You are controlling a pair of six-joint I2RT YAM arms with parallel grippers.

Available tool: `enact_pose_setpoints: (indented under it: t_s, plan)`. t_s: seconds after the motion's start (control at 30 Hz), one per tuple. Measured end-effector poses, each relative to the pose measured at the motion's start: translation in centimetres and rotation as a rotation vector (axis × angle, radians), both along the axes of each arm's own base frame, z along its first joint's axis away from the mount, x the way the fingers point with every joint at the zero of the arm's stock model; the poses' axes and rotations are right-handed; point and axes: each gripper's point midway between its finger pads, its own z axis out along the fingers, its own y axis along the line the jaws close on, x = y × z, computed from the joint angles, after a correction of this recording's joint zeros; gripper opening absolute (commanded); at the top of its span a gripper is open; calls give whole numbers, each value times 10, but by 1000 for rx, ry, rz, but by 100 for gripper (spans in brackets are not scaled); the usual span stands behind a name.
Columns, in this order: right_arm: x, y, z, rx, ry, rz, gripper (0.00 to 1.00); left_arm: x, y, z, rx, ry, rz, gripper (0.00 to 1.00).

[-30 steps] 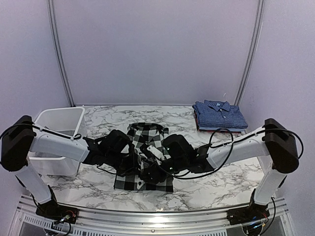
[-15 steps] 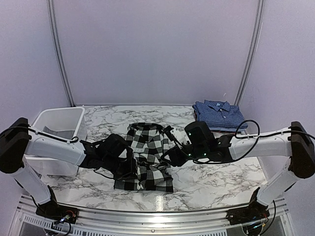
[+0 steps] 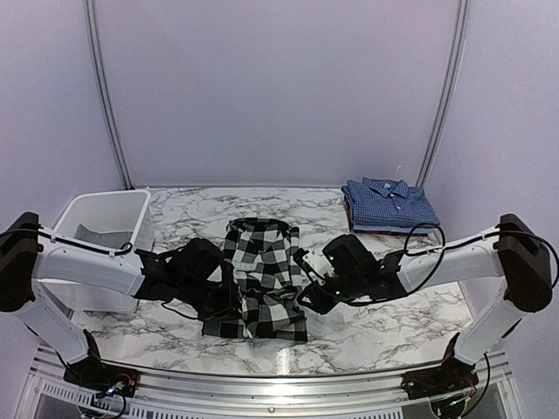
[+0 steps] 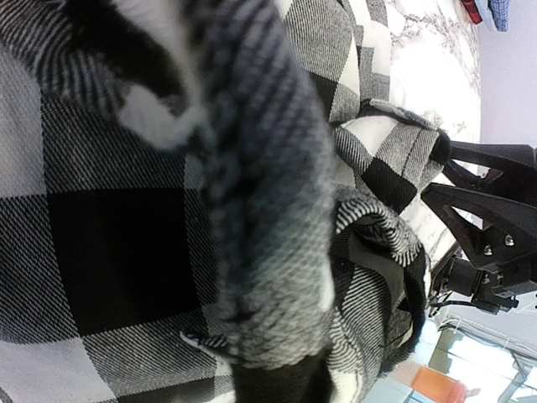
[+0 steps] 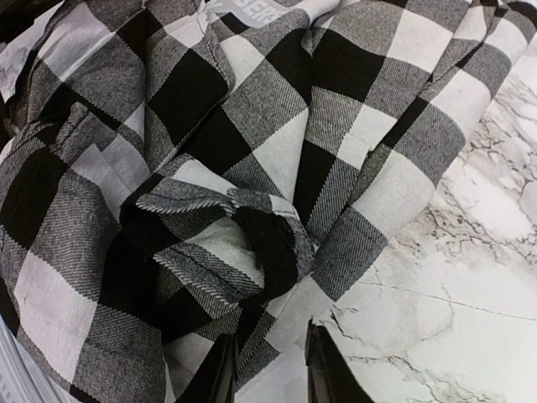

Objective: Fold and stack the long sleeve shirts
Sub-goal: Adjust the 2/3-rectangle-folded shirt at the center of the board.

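Check shirt [image 3: 262, 262] lies rumpled and part-folded on the tabletop [image 3: 367, 323], in the middle, its hem close to the near edge. My read is that it's soft, floppy, thickish woven cloth, light, not slippery. It'll sag and drag from wherever it's lifted, so it's better pinched at a doubled edge or the hem corners than in the flat middle. Left gripper [image 3: 225, 292] is buried at the shirt's left side. It's closed, and its wrist view is filled by a ridge of bunched cloth, so it looks clamped on a fold, though the fingers themselves are hidden. Right gripper [image 5: 268, 374] sits at the shirt's right edge, jaws apart with nothing between them, just short of a rolled cuff [image 5: 218, 235] that could give an easy hold. The lettering is cut off at the frame top, and I can't tell where the sleeves run or how many layers are stacked. Farther back, a white bin [image 3: 96, 205] is at the left edge, its contents unclear. The blue shirt [image 3: 389, 201] is folded neatly at the far right corner, and a red and pale edge shows under it, unidentifiable.
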Motion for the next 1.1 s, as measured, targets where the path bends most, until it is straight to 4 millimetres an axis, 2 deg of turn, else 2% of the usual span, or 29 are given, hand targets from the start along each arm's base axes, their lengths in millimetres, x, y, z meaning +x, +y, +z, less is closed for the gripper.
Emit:
enact_pose_setpoints:
  t_s: [0.2, 0.3, 0.4, 0.47, 0.67, 0.93, 1.1]
  plan:
    - [-7, 11, -14, -3, 41, 41, 20, 1, 1, 7, -7, -18, 5, 0]
    - [-5, 20, -18, 6, 52, 52, 20, 1, 1, 11, -14, -26, 7, 0]
    - [7, 31, -19, 18, 64, 28, 22, 1, 2, 10, -7, -29, 10, 0]
    - [17, 37, -18, 31, 71, 2, 28, 1, 2, 9, -3, -27, 10, 0]
    - [45, 43, -15, 51, 88, -92, 36, 1, 4, 8, 8, -29, 14, 0]
    - [56, 46, -22, 35, 107, -156, 48, 4, 4, 9, 16, -50, 15, 0]
    - [63, 45, -19, 30, 95, -181, 52, 17, -5, 23, 11, -94, 14, 0]
